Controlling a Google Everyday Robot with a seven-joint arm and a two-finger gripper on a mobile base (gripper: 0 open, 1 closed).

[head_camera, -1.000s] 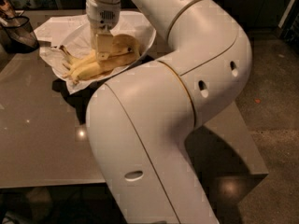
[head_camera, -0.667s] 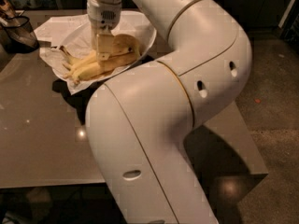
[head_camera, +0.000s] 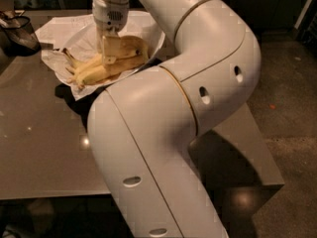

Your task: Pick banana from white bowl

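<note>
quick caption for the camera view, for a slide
Robot arm's gripper at the yellow bananas in a wide glossy white bowl lined with crumpled paper, on a grey table

hand (head_camera: 110,56) at banana (head_camera: 96,72) — no visible shift there, only the arm a little left

The arm (head_camera: 198,83) wears a smooth, hard white shell that looks like plastic, softly glossy. The gripper (head_camera: 110,53), down on the bananas (head_camera: 124,51) in the white bowl (head_camera: 154,37), looks like matt beige plastic. The banana peel is smooth and dull yellow. Crumpled white paper (head_camera: 64,31), matt and creased, lines the bowl; the bit of rim that shows is smooth. The table (head_camera: 39,133) has a smooth grey top with a sheen that mirrors small lights. The container (head_camera: 20,33) is dark mesh. The floor (head_camera: 292,108) looks speckled and matt.
</note>
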